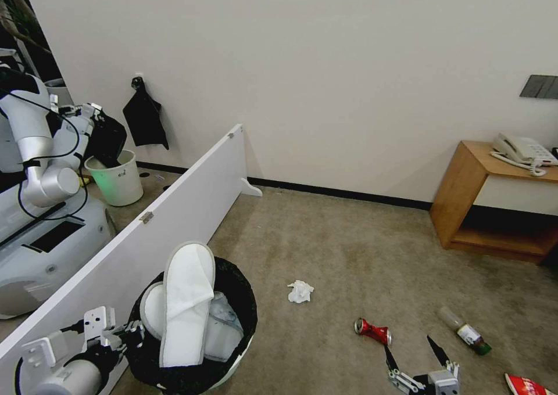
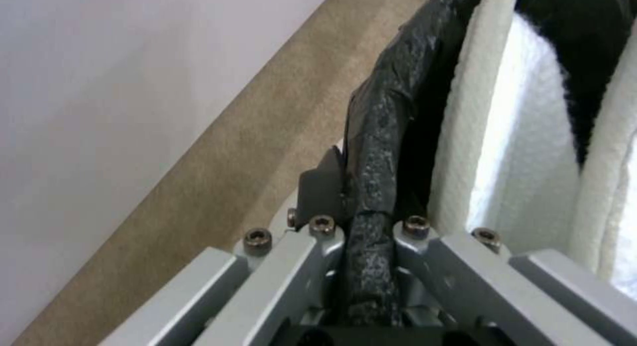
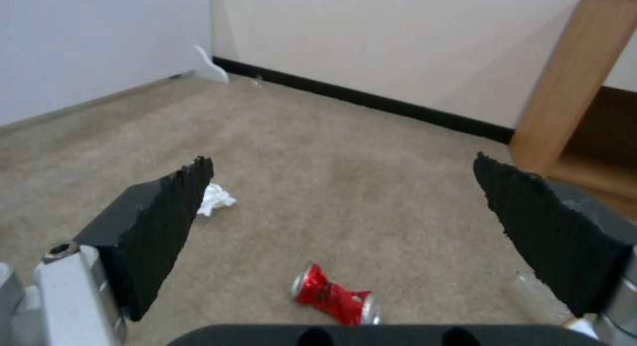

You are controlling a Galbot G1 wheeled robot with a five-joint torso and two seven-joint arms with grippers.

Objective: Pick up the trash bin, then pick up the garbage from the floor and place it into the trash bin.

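Note:
The trash bin, lined with a black bag, is at the lower left in the head view. Two white slippers stand in it. My left gripper is shut on its rim; the left wrist view shows the bag-covered rim clamped between the jaws, with a slipper beside it. On the carpet lie a crumpled tissue, a crushed red can, a clear bottle and a red packet. My right gripper is open, on the near side of the can, with the tissue farther off.
A white partition board runs along my left. Behind it stands another robot with a plain white bin. A wooden side table with a phone stands at the right wall. Open carpet lies ahead.

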